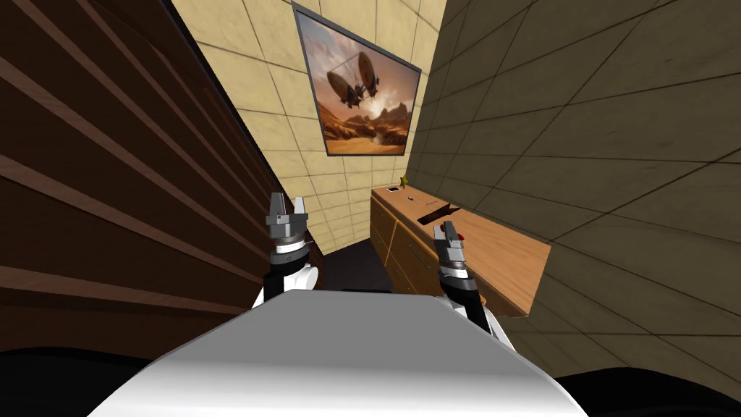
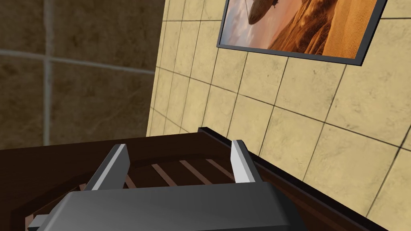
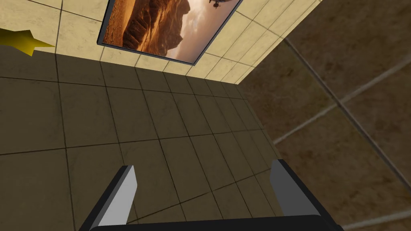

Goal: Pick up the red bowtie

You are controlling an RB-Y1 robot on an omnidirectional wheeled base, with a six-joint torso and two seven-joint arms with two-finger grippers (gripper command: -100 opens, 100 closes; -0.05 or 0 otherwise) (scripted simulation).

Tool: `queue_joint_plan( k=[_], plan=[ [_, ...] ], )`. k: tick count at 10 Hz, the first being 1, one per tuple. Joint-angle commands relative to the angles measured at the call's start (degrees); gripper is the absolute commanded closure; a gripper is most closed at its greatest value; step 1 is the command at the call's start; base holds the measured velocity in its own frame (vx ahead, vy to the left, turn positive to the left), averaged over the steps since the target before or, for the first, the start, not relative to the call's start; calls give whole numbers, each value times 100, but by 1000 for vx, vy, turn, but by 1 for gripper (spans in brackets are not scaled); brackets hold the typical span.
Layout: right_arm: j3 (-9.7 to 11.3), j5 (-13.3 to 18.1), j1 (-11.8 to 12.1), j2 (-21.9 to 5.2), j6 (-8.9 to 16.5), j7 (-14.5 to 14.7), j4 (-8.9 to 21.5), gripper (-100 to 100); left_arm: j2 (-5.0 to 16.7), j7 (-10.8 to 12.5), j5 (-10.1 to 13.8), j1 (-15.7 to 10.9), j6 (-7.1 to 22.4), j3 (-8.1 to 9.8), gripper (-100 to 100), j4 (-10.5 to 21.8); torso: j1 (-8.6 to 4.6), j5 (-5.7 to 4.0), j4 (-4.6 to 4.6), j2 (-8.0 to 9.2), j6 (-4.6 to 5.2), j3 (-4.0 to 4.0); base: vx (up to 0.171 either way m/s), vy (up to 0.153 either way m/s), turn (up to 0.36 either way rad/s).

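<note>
I am recording the pick as not begun: two grippers, the left gripper [image 1: 287, 200] and the right gripper [image 1: 444, 228], are both standing released and empty. One red bowtie [image 1: 462, 237] (tiny, so identified by judgement) is lying on the one wooden dresser [image 1: 506, 268], right of centre frame, just beside the right gripper. Reaching, closing and lifting are all remaining.

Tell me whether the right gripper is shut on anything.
No, the right gripper stands wide open in its wrist view, with nothing held in it.
</note>
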Motion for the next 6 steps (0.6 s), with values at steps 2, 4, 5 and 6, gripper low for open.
queue_joint_plan(
  k=[2, 4, 5, 6],
  plan=[
    [10, 21, 267, -343, -77, -133, 382, -100, 1, 0, 0, 0, 0, 1, 0, 0, -24, -3, 1, 4, -1, 2, 48, 121, 6],
    [41, 47, 484, -549, -102, -209, 575, -100, 1, 0, 0, 0, 0, 1, 0, 0, -50, -10, 3, 16, 0, 8, 15, 85, 10],
    [73, 75, 652, -761, -128, -287, 819, -100, 1, 0, 0, -1, 0, 1, 0, 0, -47, -10, 4, 21, 0, 11, 44, 205, 26],
    [106, 105, 848, -943, -157, -366, 1014, -100, 0, 0, 0, 0, 0, 0, 0, 0, -11, -3, 3, 14, 0, 8, 12, 238, 93]
  ],
)
